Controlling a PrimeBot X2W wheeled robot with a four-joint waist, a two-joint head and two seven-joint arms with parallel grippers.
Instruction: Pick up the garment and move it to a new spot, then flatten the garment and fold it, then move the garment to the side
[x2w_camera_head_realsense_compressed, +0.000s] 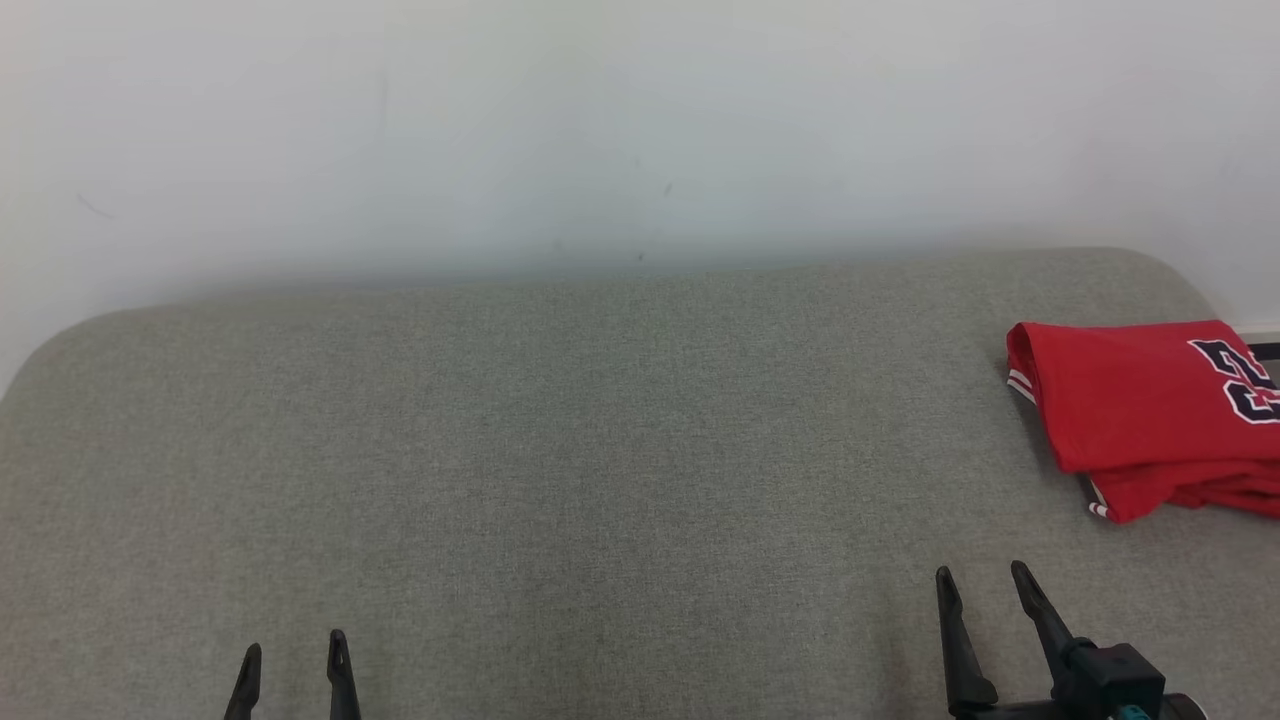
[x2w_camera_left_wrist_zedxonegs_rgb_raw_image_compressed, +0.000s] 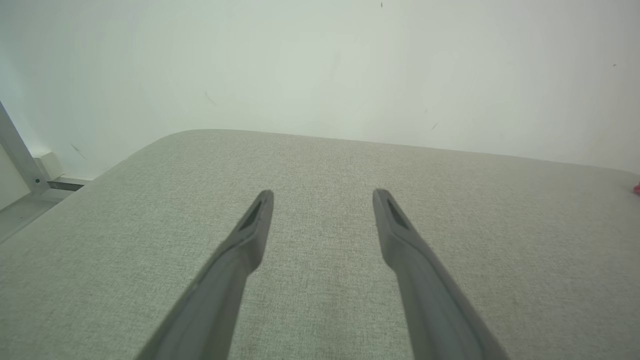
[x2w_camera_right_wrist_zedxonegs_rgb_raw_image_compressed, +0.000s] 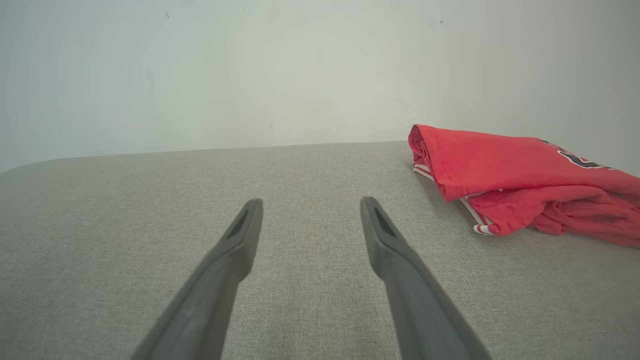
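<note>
The garment (x2w_camera_head_realsense_compressed: 1150, 415) is a red jersey with dark numerals and white-striped trim, lying folded at the far right of the grey-green padded surface (x2w_camera_head_realsense_compressed: 600, 450). The right wrist view has the garment (x2w_camera_right_wrist_zedxonegs_rgb_raw_image_compressed: 520, 175) up and to the right of my fingers. My right gripper (x2w_camera_head_realsense_compressed: 982, 575) stands open near the front edge, a short way in front of the garment and apart from it. At the lower left my left gripper (x2w_camera_head_realsense_compressed: 295, 650) is open with nothing between its fingers. In the left wrist view the left gripper (x2w_camera_left_wrist_zedxonegs_rgb_raw_image_compressed: 322, 197) hovers over bare fabric.
A white wall (x2w_camera_head_realsense_compressed: 600, 130) rises behind the padded surface. The surface has rounded far corners. In the left wrist view a pale metal frame (x2w_camera_left_wrist_zedxonegs_rgb_raw_image_compressed: 20, 160) and floor edge show beyond the surface's left side.
</note>
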